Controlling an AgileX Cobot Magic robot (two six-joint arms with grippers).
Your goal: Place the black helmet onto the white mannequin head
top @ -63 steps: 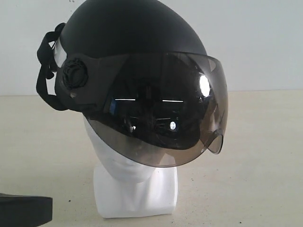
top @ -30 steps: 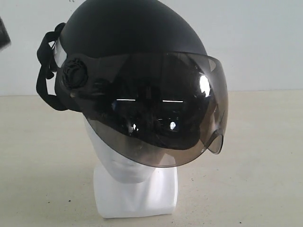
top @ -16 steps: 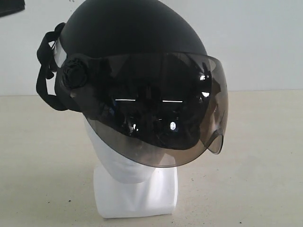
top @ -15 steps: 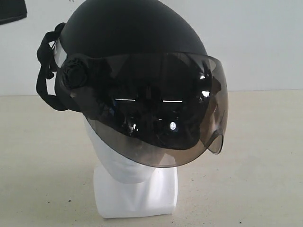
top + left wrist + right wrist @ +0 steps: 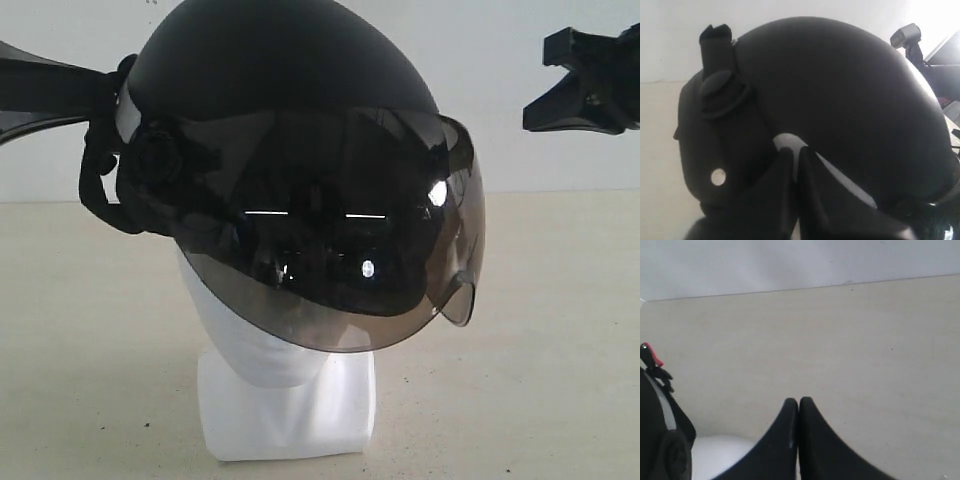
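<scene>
The black helmet (image 5: 280, 70) sits on the white mannequin head (image 5: 250, 340), its smoky visor (image 5: 340, 240) down over the face. The head's block base (image 5: 290, 415) stands on the table. My left gripper (image 5: 100, 85) comes in from the left and meets the helmet's rear side by the strap. In the left wrist view that gripper (image 5: 795, 150) is shut, its tips against the helmet shell (image 5: 840, 90) near a white rim strip. My right gripper (image 5: 560, 90) hangs in the air to the upper right, apart from the helmet, and the right wrist view shows it (image 5: 798, 401) shut with nothing in it.
The beige table (image 5: 540, 330) spreads around the base, with a pale wall (image 5: 540, 160) behind. A black chin strap (image 5: 95, 190) hangs at the helmet's left rear. A red clip (image 5: 651, 356) shows by the helmet's edge in the right wrist view.
The left arm rose from the lower left corner to the upper left and now reaches the helmet's rear. The right gripper has entered at the upper right. The helmet stays on the head.
</scene>
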